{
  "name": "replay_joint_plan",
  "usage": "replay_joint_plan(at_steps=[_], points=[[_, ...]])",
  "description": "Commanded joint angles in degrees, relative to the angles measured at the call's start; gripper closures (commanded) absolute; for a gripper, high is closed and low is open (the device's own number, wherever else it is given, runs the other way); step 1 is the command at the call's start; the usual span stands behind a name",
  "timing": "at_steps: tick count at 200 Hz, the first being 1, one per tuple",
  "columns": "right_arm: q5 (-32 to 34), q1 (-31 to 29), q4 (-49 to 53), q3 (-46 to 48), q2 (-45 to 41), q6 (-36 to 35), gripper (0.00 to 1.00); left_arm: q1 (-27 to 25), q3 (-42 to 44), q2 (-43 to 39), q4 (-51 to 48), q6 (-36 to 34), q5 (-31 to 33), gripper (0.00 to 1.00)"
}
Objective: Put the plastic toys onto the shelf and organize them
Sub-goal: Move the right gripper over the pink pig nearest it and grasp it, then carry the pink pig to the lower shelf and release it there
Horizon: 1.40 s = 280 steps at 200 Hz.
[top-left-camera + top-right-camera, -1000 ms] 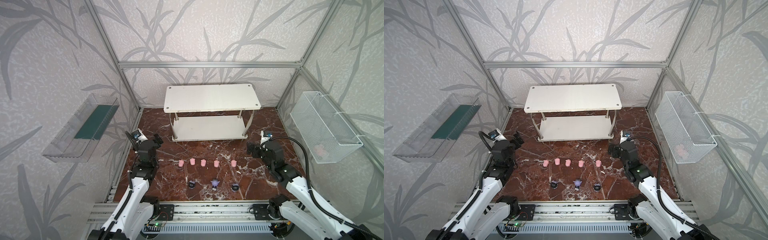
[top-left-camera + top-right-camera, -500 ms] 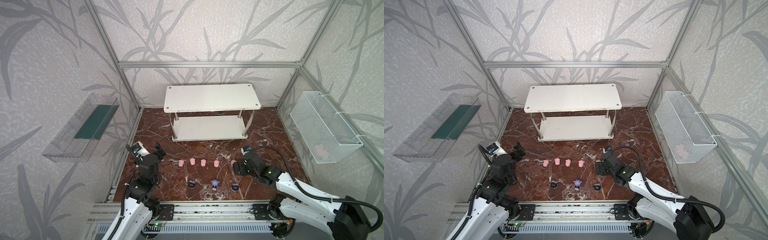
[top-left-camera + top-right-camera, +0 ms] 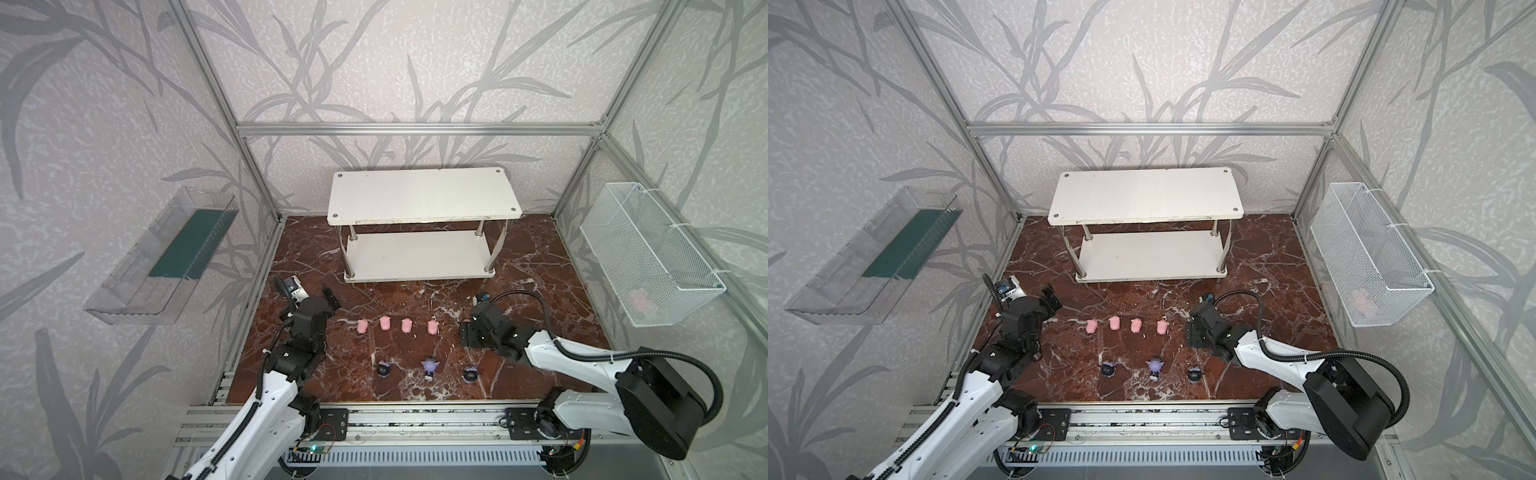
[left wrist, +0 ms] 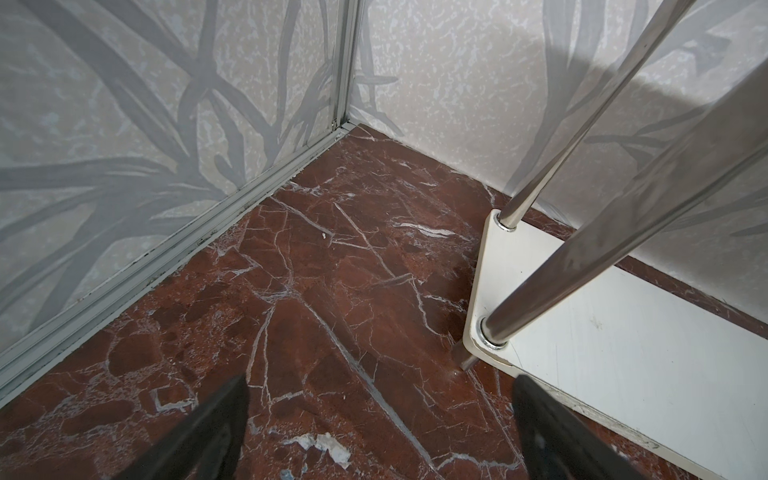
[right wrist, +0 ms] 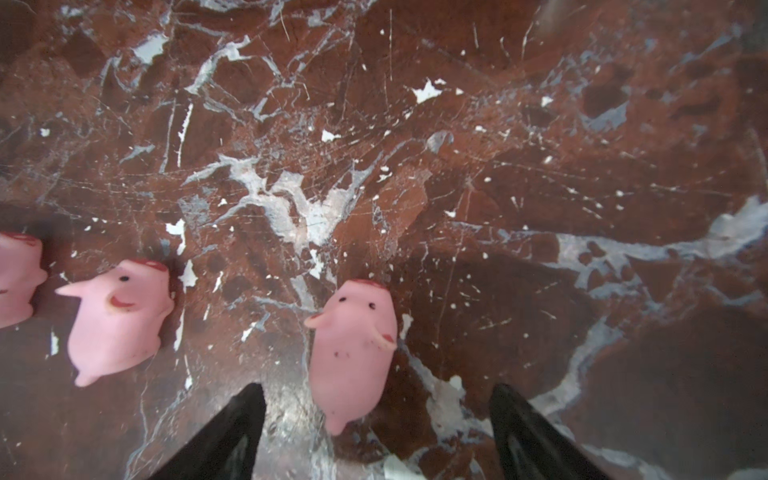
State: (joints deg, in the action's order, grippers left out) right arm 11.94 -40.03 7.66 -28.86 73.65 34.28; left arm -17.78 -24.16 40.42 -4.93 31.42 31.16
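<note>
Several pink piglet toys stand in a row on the marble floor in front of the white two-tier shelf. Nearer the front rail stand two black figurines with a lilac one between them. My right gripper is low at the row's right end and covers the end piglet in both top views. In the right wrist view that piglet lies between the open jaws of my right gripper, apart from both fingers. My left gripper hangs open and empty near the shelf's lower left corner.
A clear plastic bin hangs on the left wall. A white wire basket on the right wall holds something pink. The shelf's chrome legs stand close to my left gripper. Aluminium rails run along the front edge.
My right arm has swung down and left to the row's right end, so its gripper now covers the end piglet. My left arm has sunk and drawn back slightly.
</note>
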Motion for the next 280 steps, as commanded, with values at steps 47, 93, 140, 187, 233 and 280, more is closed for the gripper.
replay_joint_plan(at_steps=[47,93,140,187,233,280], points=[[1.45,-0.28,-1.01,-5.62,5.53,-0.22,0.22,-0.18,-0.43,1.38,2.27,-0.14,-0.11,0.04],[1.77,-0.23,-0.44,-5.35,4.64,0.52,0.24,-0.16,-0.38,2.1,2.72,-0.24,-0.47,0.04],[1.61,-0.27,-0.21,-4.36,4.03,0.6,0.25,-0.22,-0.26,3.6,3.75,0.01,-1.1,0.04],[1.75,-0.24,-0.9,-5.56,7.11,0.87,0.35,-0.16,-0.04,4.49,4.15,0.2,-1.45,0.04],[1.52,-0.22,-0.39,-7.11,10.73,1.09,0.44,-0.16,0.73,4.36,4.53,0.21,-1.23,0.04],[2.24,-0.22,0.63,-7.75,11.52,1.31,0.62,-0.15,1.2,4.57,4.92,0.16,-1.01,0.04]])
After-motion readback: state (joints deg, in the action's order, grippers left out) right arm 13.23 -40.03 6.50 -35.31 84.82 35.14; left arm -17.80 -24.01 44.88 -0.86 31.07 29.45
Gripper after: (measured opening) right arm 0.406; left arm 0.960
